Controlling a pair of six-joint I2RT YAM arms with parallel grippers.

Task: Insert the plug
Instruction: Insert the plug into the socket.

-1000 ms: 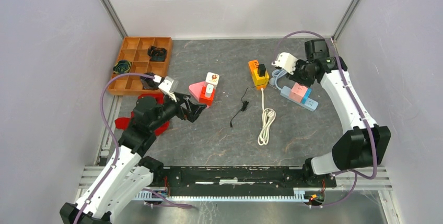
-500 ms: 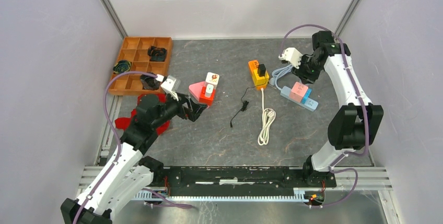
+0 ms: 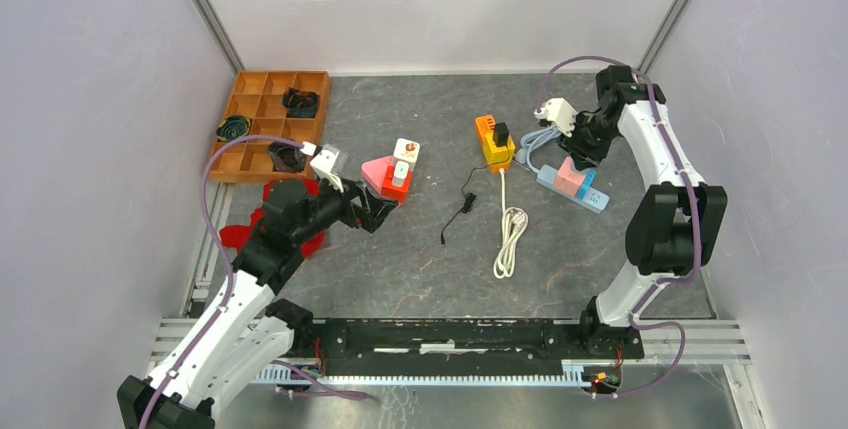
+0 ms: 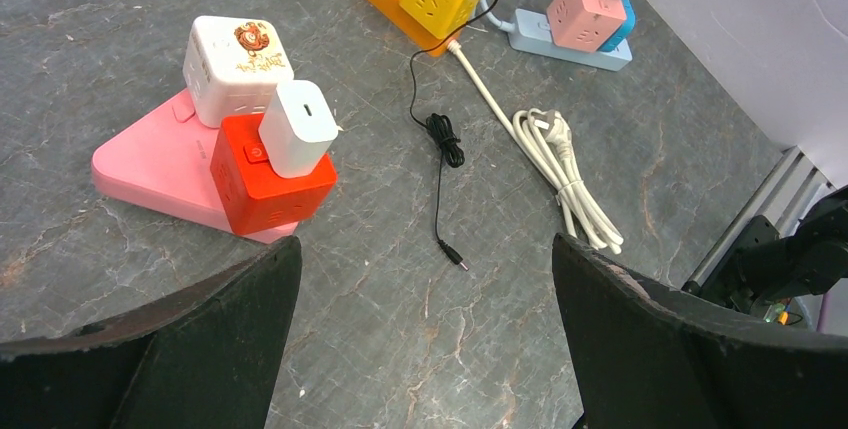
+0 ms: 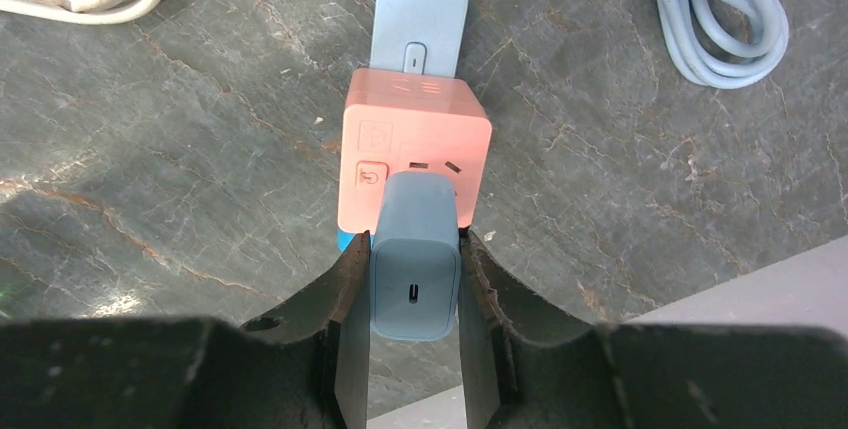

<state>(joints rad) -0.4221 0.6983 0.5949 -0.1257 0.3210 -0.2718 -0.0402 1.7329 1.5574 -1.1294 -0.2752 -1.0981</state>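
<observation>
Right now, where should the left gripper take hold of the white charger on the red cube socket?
Probably from above, on the two flat sides of the white charger: it stands up from the red cube socket, and the white cube socket sits close behind it.

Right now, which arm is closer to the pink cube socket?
Right. The right gripper, shut on a blue charger, is directly at the pink cube socket; the left gripper hangs open far off on the other side, by the red cube.
</observation>
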